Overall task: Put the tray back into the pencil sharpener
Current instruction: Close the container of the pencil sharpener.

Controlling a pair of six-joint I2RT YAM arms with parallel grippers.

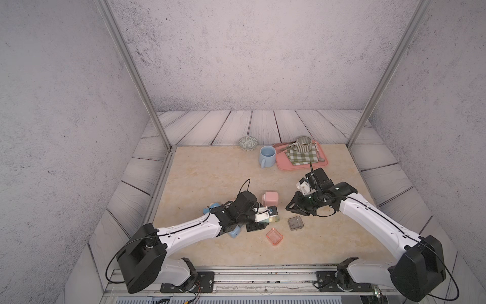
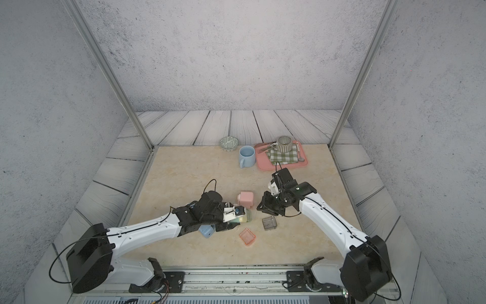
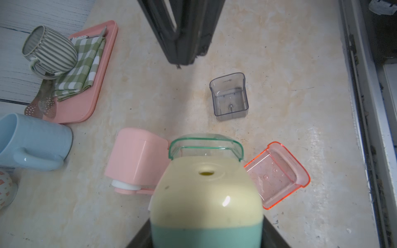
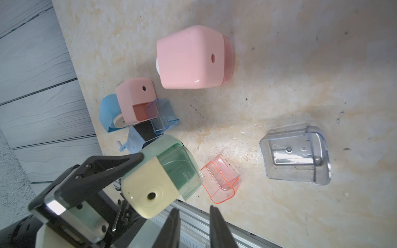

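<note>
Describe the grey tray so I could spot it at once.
On the beige table, find the right gripper. Just nearer the robot's base lie two small clear trays. The grey tray is the smoky, colourless one, to the right of the orange tray.

The pencil sharpener point(image 4: 146, 193) was a small rounded block with a cream shell and a mint-green part behind it, and one round pencil hole in the cream face. In both top views it was just below the middle of the frame point(image 1: 273, 218), held above the table in the left gripper. Its tray point(image 4: 180, 171) was translucent green plastic and sat in the body's slot, with the rounded rim point(image 3: 206, 146) showing past the cream shell. Whether it was pushed fully home could not be told.
</note>
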